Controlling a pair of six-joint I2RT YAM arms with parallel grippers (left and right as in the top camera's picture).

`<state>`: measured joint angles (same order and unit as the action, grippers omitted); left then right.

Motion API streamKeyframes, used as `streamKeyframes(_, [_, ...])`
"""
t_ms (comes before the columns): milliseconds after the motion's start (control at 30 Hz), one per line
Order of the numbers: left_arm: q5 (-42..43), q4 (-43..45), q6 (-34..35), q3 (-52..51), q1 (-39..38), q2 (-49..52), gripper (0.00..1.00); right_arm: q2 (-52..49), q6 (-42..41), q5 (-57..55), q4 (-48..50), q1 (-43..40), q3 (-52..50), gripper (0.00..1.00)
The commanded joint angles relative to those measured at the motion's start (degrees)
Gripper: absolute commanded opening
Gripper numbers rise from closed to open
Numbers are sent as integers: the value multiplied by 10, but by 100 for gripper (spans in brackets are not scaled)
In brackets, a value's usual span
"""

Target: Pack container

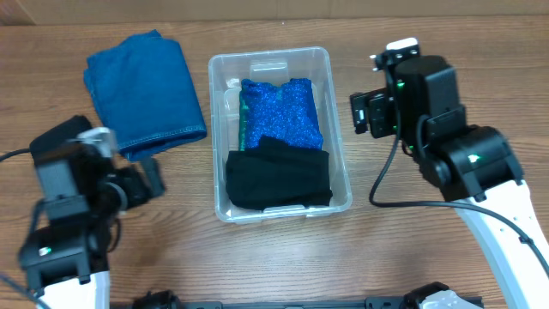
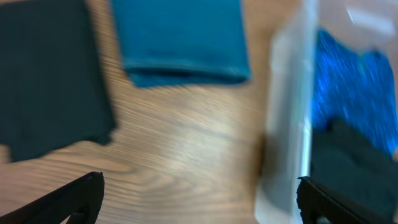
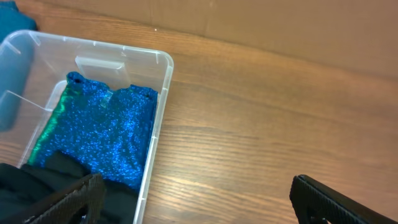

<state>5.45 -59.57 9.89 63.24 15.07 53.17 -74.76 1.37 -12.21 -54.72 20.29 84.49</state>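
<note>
The clear plastic container [image 1: 270, 53] stands mid-table. Inside it lie a glittery blue cloth [image 1: 281, 112] at the far end and a folded black cloth [image 1: 279, 176] at the near end. Its bottom label is hidden. A folded blue-teal cloth [image 1: 146, 90] lies on the table to the container's left. My left gripper [image 1: 150, 180] is open and empty, well above the table, on the near side of that cloth. My right gripper [image 1: 360, 112] is open and empty, just right of the container. The right wrist view shows the container's rim [image 3: 165, 93], glittery cloth [image 3: 99, 137] and black cloth [image 3: 37, 180].
The blurred left wrist view shows the open jaws [image 2: 200, 190], the teal cloth [image 2: 183, 40] ahead, the container wall [image 2: 289, 112] to the right and a dark shape [image 2: 50, 74] to the left that I cannot identify. The right jaws [image 3: 196, 186] hang over bare wood.
</note>
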Motion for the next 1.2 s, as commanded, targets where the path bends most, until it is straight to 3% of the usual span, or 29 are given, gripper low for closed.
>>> streamKeyframes(0, [-46, 5, 31, 50, 123, 21, 100, 0, -49, 71, -6, -33, 7, 100])
streamKeyframes(167, [-9, 43, 109, 49, 291, 179, 100, -10, -49, 85, -23, -37, 7, 100])
streamKeyframes(300, [-9, 100, 124, 50, 352, 316, 100, -12, -49, 85, -28, -37, 7, 100])
streamKeyframes(533, [91, 227, -13, 53, 363, 507, 100, -30, -49, 85, -30, -37, 6, 100])
streamKeyframes(767, [128, 280, -74, 54, 361, 559, 99, -81, -48, 85, -30, -37, 6, 100])
streamKeyframes(800, [157, 282, -79, 54, 361, 562, 94, -83, -48, 85, -28, -37, 6, 100])
streamKeyframes(900, [199, 274, -87, 54, 353, 562, 66, -82, -48, 85, -29, -37, 6, 100])
streamKeyframes(933, [199, 270, -87, 54, 351, 562, 51, -82, -48, 85, -30, -37, 6, 100])
streamKeyframes(967, [199, 261, -87, 54, 349, 562, 26, -82, -48, 85, -31, -37, 6, 100])
streamKeyframes(1033, [201, 248, -86, 54, 348, 562, 9, -82, -48, 85, -31, -37, 6, 100])
streamKeyframes(1067, [219, 240, -70, 54, 348, 561, 4, -82, -48, 85, -31, -37, 6, 100])
streamKeyframes(1167, [308, 235, -45, 54, 348, 534, 4, -82, -48, 85, -31, -37, 6, 100])
